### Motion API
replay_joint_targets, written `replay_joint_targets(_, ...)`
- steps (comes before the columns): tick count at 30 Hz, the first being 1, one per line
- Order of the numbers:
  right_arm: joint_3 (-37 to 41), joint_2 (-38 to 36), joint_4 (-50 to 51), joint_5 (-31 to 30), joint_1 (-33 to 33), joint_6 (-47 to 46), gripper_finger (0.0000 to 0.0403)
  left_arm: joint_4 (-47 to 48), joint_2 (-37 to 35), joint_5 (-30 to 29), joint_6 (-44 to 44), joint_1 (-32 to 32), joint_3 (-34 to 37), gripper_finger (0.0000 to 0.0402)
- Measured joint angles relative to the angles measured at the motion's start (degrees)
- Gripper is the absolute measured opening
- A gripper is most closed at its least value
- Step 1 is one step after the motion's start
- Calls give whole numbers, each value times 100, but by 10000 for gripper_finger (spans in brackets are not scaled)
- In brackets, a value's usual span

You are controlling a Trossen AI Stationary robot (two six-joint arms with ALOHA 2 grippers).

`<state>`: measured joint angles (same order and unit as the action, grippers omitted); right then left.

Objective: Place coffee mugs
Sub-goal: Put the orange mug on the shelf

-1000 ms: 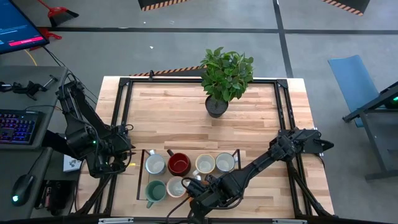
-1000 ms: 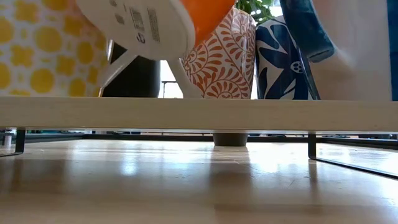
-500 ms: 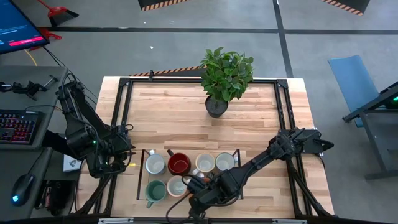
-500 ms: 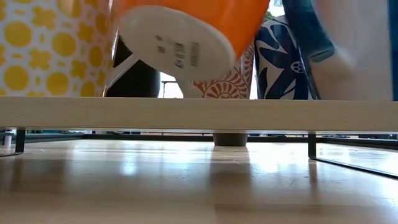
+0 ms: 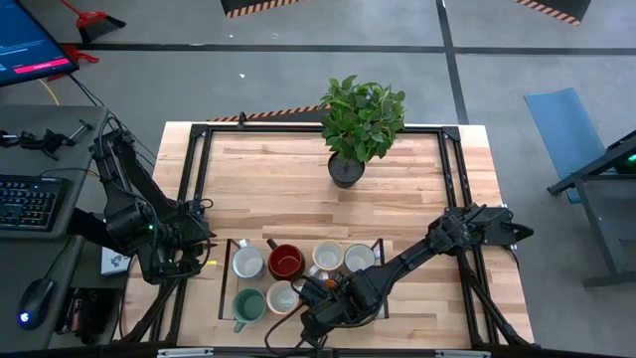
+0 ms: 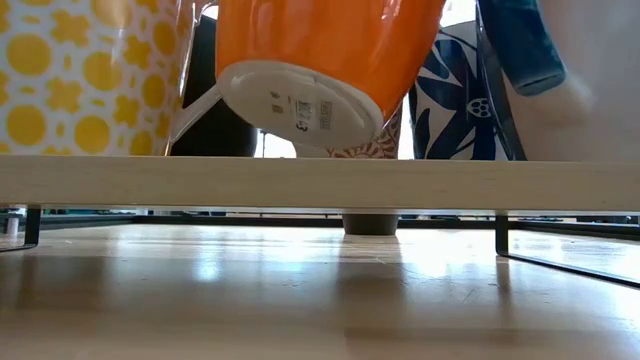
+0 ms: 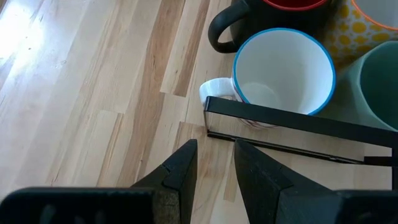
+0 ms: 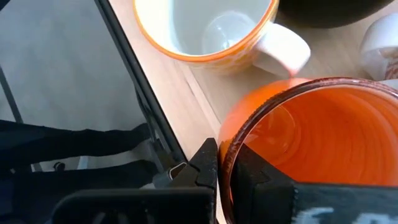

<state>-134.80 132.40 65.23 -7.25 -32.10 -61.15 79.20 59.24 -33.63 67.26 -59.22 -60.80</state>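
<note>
A black-framed tray [image 5: 227, 298] at the table's near edge holds the coffee mugs: white [image 5: 247, 262], dark red [image 5: 286, 263], two cream ones [image 5: 328, 259], teal [image 5: 248, 303]. My right gripper [image 8: 227, 168] is shut on an orange mug [image 6: 320, 50] over the tray's near row, between a yellow-spotted mug [image 6: 60, 80] and a blue-patterned one [image 6: 450, 100]. My left gripper [image 7: 214, 155] waits just left of the tray, beside a blue-rimmed white mug [image 7: 283, 68]. Its fingers stand a narrow gap apart and touch nothing. My right gripper pinches the orange mug's rim [image 8: 233, 134], one finger [image 8: 205, 165] outside the wall and one [image 8: 255, 177] inside. The fingers reach down into the mug from above. The mug is lifted clear and tilted, its white base [image 6: 300, 100] just above the tray's board [image 6: 320, 183].
A leafy plant in a dark pot [image 5: 345, 171] stands at the table's far middle. A black frame [image 5: 199, 179] runs around the tabletop. Bare wood lies between plant and tray. A keyboard [image 5: 28, 204] and screen sit off the table's left.
My right gripper has carried the orange mug down toward the tray and a little toward the table's right. The mug's base has dropped from high over the yellow-spotted mug to just above the tray board, and it stands less tipped than before.
</note>
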Motion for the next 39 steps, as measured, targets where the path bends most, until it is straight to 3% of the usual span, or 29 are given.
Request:
replay_joint_targets(32,0,149,24,145,55,-34,1,-30,-1,-2,2,1,0,97)
replay_joint_targets(39,0,149,23,129,61,-49,41,-30,0,-2,2,2,-2,97)
